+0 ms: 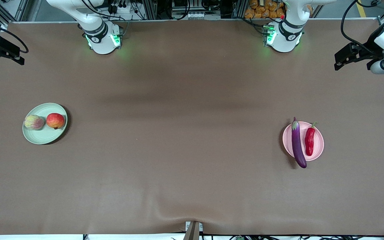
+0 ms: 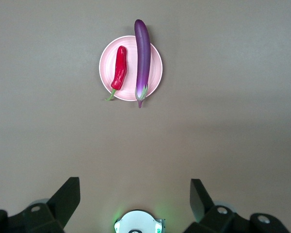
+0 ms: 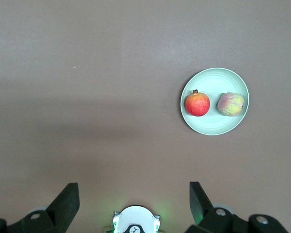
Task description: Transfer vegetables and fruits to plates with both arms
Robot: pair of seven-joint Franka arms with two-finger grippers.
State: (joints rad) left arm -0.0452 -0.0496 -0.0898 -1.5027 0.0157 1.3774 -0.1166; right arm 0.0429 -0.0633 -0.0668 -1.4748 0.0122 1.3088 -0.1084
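Both pincers released, raised over bench near bases: left pincer [image 2: 135, 196], right pincer [image 3: 134, 196]. Long glossy purple eggplant [image 1: 298, 144] judged slippery, best gripped mid-length; overhangs round pale pink plate [image 1: 317, 150].

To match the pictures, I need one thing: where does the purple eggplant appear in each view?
Front view: eggplant lies across the pink plate, its tip overhanging the rim toward the camera.
Left wrist view: eggplant lies on that plate.
Right wrist view: not in it.
Shared landmark: red chili pepper beside it.
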